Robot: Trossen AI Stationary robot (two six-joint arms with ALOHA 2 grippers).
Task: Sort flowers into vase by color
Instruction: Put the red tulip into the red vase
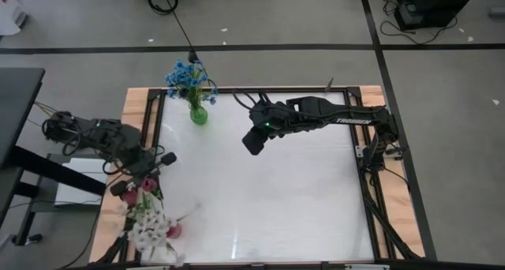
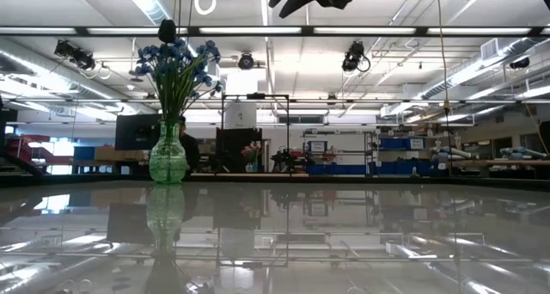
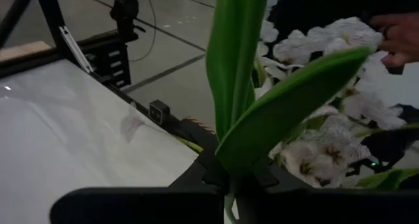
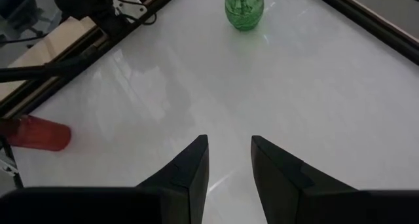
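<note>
My left gripper [image 3: 230, 185] is clenched on a green-leaved flower stem [image 3: 239, 67] at the table's left edge, white blossoms [image 1: 150, 229] beside it — blue flowers [image 1: 186, 76] fill the green glass vase [image 1: 198, 114]; my right gripper [image 4: 229, 160] hovers parted, empty.

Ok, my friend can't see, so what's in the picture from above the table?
A green vase of blue flowers stands at the far left of a white table. The left pincer reaches toward a bunch of white flowers and pink buds at the left edge, and the right pincer hangs over the middle.
</note>
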